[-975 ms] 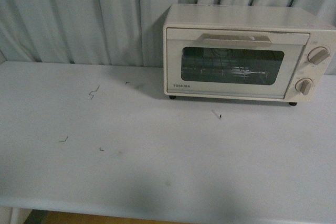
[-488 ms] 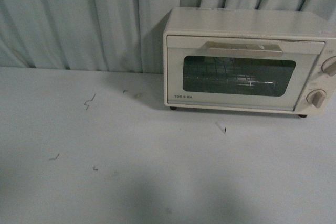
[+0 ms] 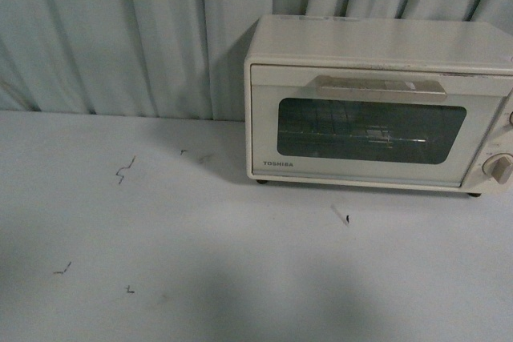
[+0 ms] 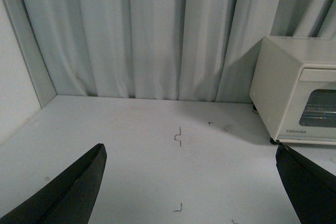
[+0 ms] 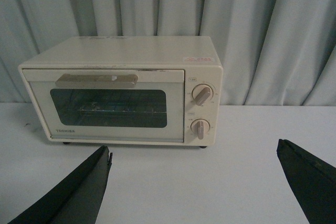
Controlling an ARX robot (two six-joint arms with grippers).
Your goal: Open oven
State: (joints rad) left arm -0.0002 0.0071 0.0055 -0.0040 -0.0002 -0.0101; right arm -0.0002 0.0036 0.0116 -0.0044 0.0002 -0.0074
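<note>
The left tool (image 4: 190, 149) is spread wide, its two dark fingers (image 4: 73, 184) far apart with nothing between them. It hangs over the bench (image 4: 121, 145), well apart from the oven (image 4: 296, 90) and off toward the oven's TOSHIBA end. The right tool (image 5: 193, 147) is spread just as wide and holds nothing. It hangs in front of the oven and faces the door (image 5: 107, 106), without touching it.

The oven stands on the bench with its back close to the grey curtain (image 3: 120, 38). Its door is shut and upright. The flat handle (image 3: 378, 86) lies across the top of the door, above the dark window (image 3: 370, 130). A wire rack (image 5: 115, 109) shows dimly behind the glass. Two round knobs (image 5: 202, 94), one above the other, sit on the panel beside the door. A few small dark marks (image 3: 124, 170) dot the bench, mostly off toward the oven's TOSHIBA end.

A second ago the front view showed the oven smaller, with both knobs in full and the bench's near edge below it. Now the oven fills more of that view. Its knob end is cut by the frame, so only the lower knob (image 3: 501, 167) shows clearly, and the bench edge is out of sight. The door is as shut as before.
</note>
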